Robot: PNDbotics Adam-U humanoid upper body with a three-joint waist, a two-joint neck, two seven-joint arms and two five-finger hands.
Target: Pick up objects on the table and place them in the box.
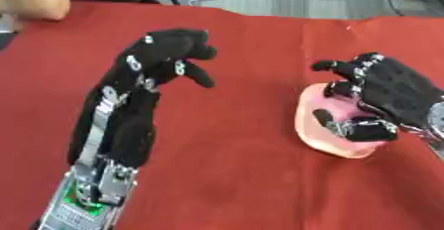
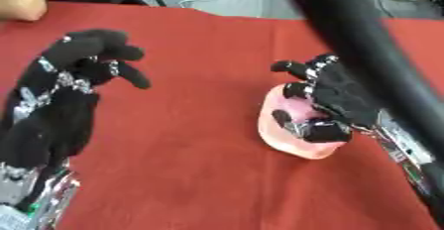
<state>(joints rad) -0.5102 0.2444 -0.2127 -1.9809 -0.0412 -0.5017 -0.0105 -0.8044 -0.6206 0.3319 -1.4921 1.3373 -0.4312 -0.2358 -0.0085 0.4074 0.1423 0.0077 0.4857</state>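
A pale pink, rounded open box sits on the red tablecloth (image 1: 243, 164), right of the middle. The right hand (image 1: 386, 102) is on top of it, fingers and thumb curled round a soft pink object at its open top, so the placing looks under way. The left hand (image 1: 169, 55) hangs in the air well apart to the left, fingers bent, holding nothing. The box shows in both views, but the placing is not done; I see only the box and this 1 object.
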